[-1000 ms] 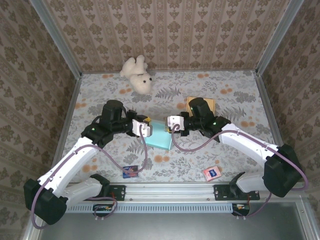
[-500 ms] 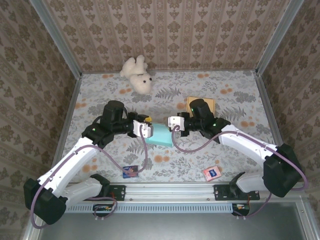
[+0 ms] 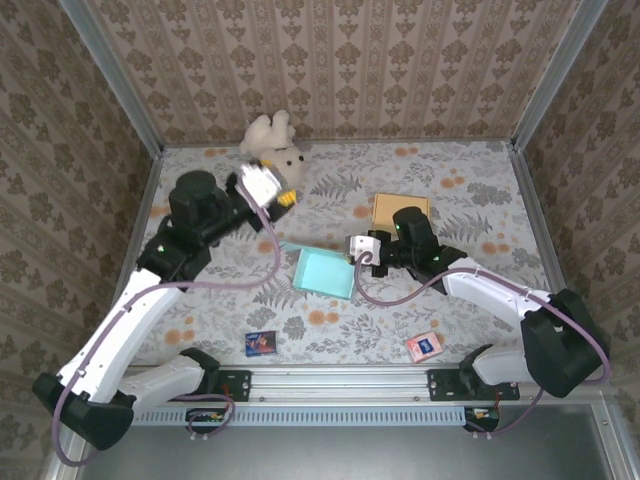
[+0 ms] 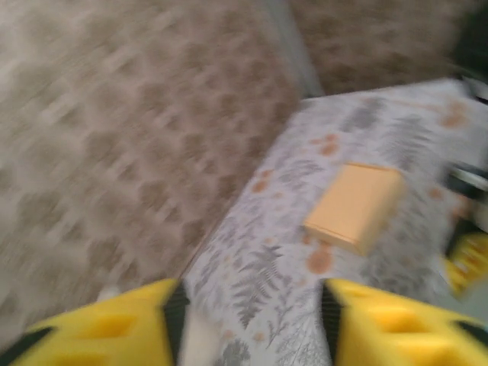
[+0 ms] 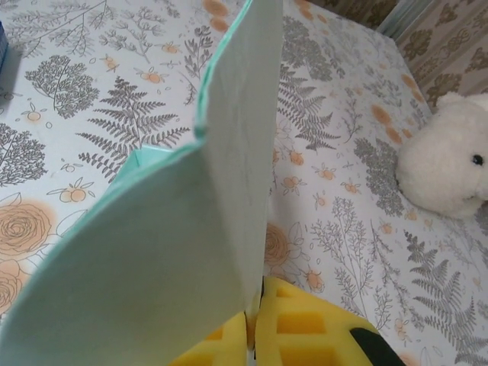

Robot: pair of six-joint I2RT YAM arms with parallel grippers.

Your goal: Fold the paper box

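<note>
Paper box [image 5: 191,229]: thin mint-green card, matt and smooth. Pads [image 5: 305,332] of my right gripper [image 5: 254,305]: yellow moulded plastic, matt, waffled with square recesses. The pads of my left gripper [image 4: 250,324] look the same yellow, though blurred. Table [image 3: 450,160]: printed floral cloth, matt. Toy bear [image 5: 438,164]: cream plush, fuzzy. Flat box [image 4: 354,204]: tan cardboard, matt. My arms [image 3: 140,310]: white plastic shells, glossy. Frame [image 3: 330,378]: silver metal rail, dull sheen.

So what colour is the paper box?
Light teal, almost mint. The paper box shows best in the top external view.
</note>
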